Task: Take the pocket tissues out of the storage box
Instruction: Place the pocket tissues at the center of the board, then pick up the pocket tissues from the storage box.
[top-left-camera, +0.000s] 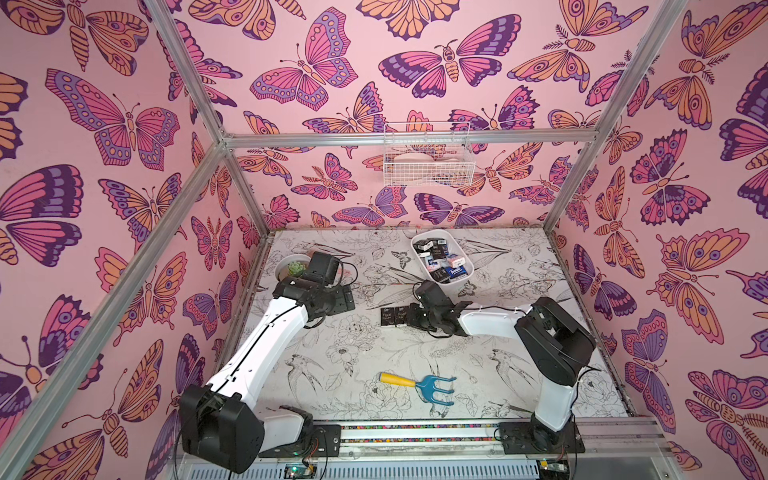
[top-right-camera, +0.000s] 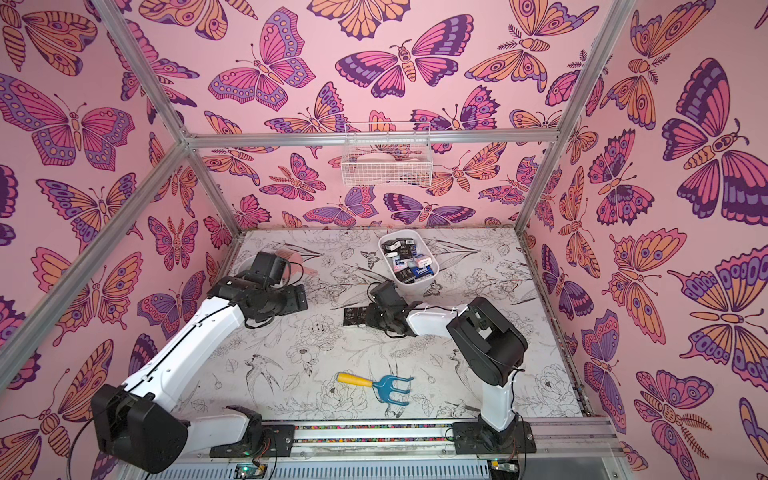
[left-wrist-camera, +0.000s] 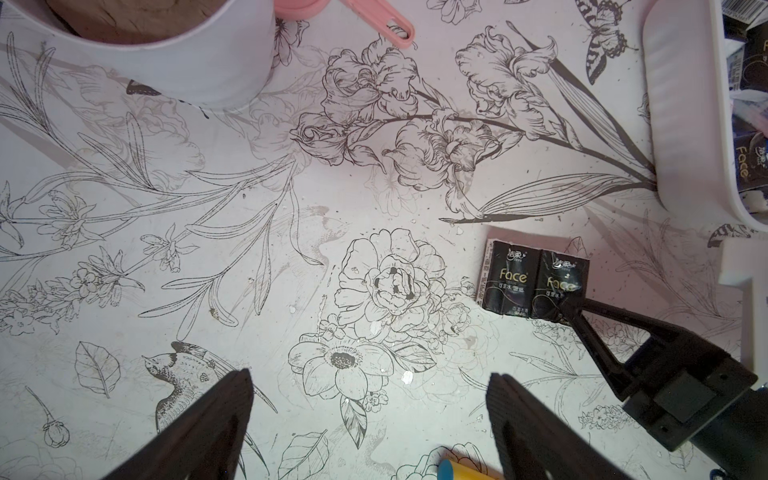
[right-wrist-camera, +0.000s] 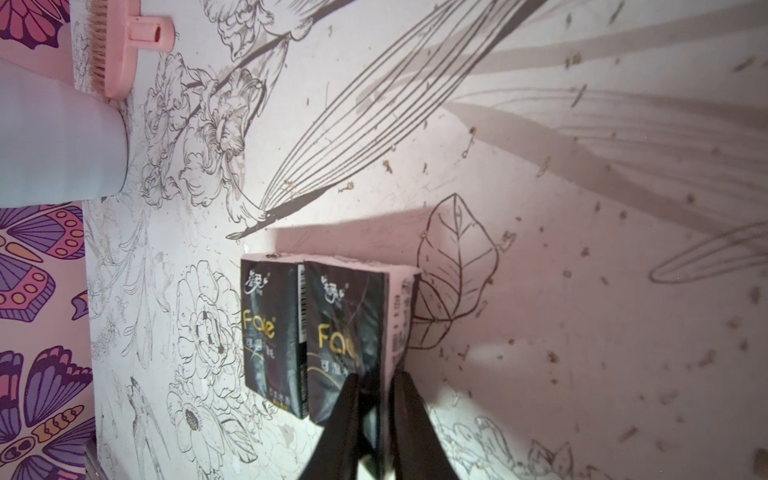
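Pocket tissues (right-wrist-camera: 349, 332) held between right jaws, plain only in wrist views.

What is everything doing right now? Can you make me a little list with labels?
box: storage box, white, far side of the table
inside it: several pocket tissues
taken out: two black Face packets, side by side on the table
right gripper: jaws closed on the held packet, beside the other packet
left gripper: jaws open, empty, above the table
also there: toy rake, plant pot
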